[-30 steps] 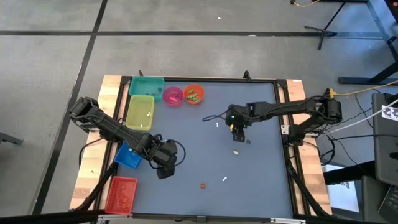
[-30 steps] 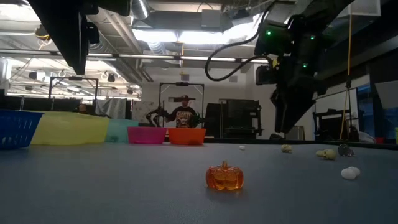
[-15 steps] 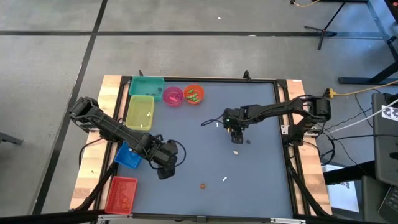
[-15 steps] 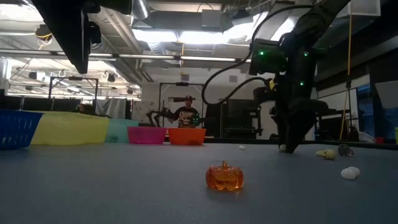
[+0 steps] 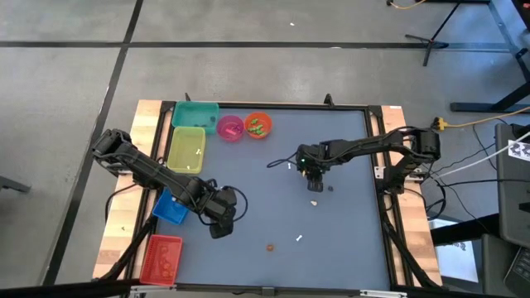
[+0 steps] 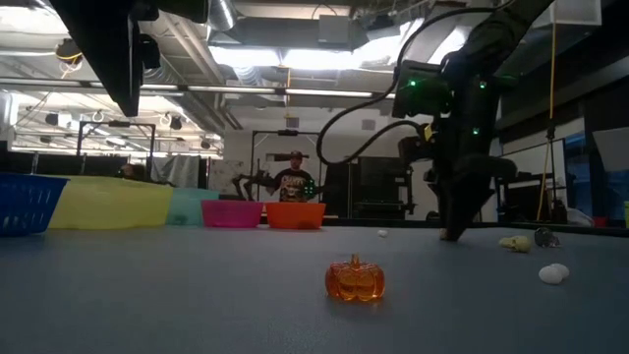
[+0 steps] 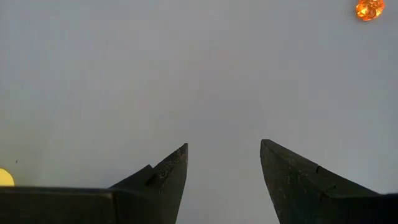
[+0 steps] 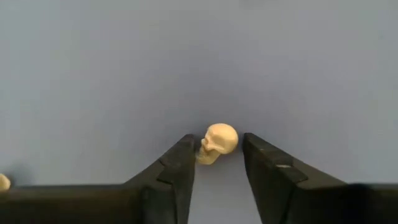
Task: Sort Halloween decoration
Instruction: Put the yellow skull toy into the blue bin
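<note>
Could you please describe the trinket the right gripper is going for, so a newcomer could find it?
On the grey table, right of centre, the right gripper reaches down to the surface. Between its fingertips lies a tiny cream skull; its skull shape distinguishes it from the orange pumpkin nearer the front edge.

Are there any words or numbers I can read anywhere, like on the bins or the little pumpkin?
None can be read.
The orange pumpkin, the tiny skull between the right gripper's fingers, the yellow bin and the red bin show no writing.
A black-and-white patterned tag at the right edge is too small to read.
</note>
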Available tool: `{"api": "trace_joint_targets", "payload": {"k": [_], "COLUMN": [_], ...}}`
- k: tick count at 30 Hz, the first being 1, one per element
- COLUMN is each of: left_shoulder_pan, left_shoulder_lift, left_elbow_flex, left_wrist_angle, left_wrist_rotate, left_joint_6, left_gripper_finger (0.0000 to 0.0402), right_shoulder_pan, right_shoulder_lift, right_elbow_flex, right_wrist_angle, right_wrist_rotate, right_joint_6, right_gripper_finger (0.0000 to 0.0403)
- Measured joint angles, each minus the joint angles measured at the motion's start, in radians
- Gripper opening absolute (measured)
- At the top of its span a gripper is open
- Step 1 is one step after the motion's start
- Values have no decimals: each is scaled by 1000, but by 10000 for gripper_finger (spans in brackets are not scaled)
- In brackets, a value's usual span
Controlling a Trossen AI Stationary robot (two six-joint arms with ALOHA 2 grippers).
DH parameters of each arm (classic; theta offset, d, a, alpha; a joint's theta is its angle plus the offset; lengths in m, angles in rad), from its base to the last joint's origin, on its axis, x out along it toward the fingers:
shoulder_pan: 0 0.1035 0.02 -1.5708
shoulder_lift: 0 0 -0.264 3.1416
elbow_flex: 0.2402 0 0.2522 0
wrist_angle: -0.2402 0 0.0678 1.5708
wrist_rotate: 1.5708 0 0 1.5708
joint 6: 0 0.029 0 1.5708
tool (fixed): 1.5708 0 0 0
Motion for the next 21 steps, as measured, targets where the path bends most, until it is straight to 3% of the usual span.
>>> {"api": "trace_joint_targets", "payload": {"k": [21], "left_shoulder_pan": [0], "left_shoulder_lift": [0], "left_elbow_flex": [0], "left_wrist_angle": [-1], "left_wrist_rotate": [-26], "left_joint_6": [0], "left_gripper_finger": [185], "right_shoulder_pan": [0], "right_shoulder_lift": [1], "right_elbow_flex": [-1], "right_wrist_angle": [19], "right_wrist_rotate": [-5], "right_joint_6": [0], "right_gripper_finger": [70]}}
